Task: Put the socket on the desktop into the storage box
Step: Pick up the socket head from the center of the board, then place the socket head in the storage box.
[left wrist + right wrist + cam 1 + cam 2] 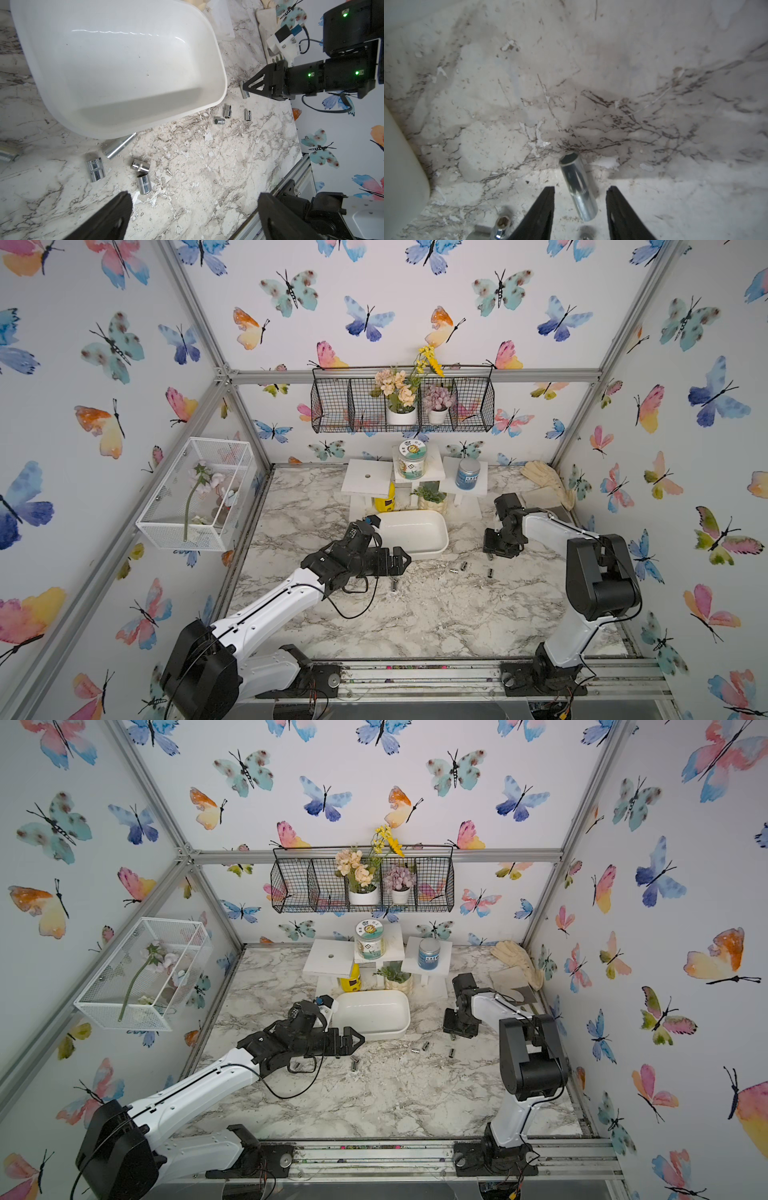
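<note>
Socket (578, 187), long and chrome, lies flat on the marbled worktop (571, 83) in the gap between the right fingers (544, 209). Bare surface shows on both sides of it, so the fingers stand narrowed around it without touching, and its open end reaches past their tips. In a top view this socket (490, 556) sits right of centre, to the right of the white storage box (415, 531). The left fingers (112, 218) are spread wide above shorter sockets (143, 184) near the box's rim.
</note>
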